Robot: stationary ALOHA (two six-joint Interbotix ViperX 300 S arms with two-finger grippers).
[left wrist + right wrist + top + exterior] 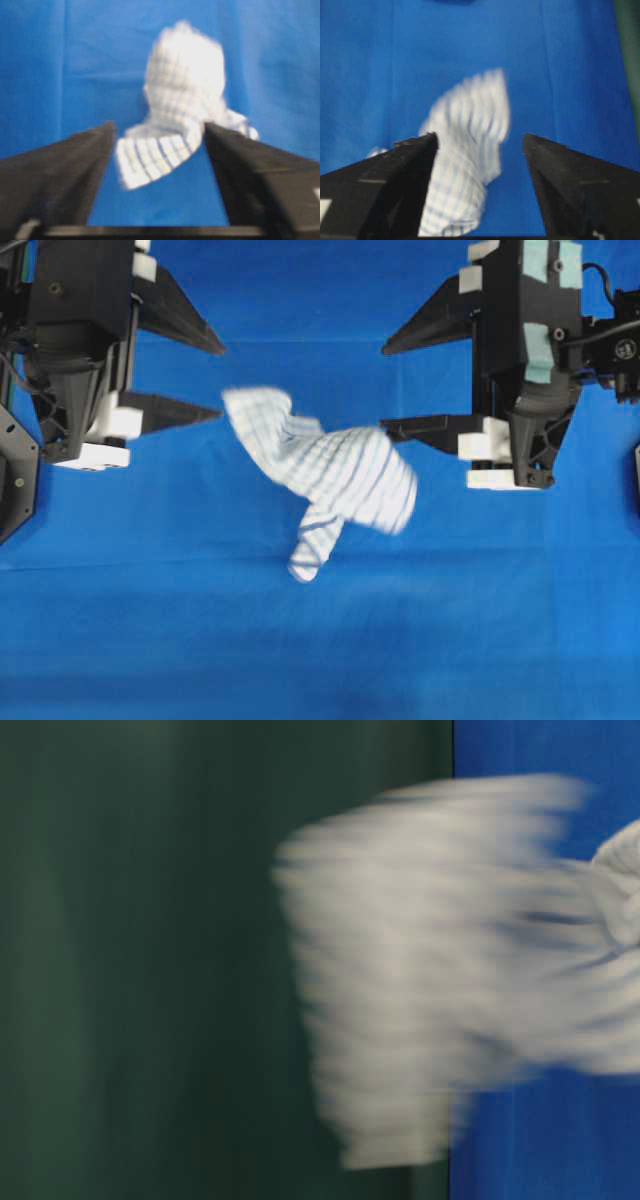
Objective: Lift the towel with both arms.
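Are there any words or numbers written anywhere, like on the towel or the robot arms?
None can be read.
The towel shows only blue and grey stripes, blurred, no writing.
The left gripper, right gripper and blue table cover bear no letters, numbers or signs.

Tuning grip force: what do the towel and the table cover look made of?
The towel looks like thin, soft woven cloth, matte white with fine blue check lines; it crumples and twists freely. The table cover looks like plain blue fabric, matte, with faint fold creases. Blur leaves the weave unclear.
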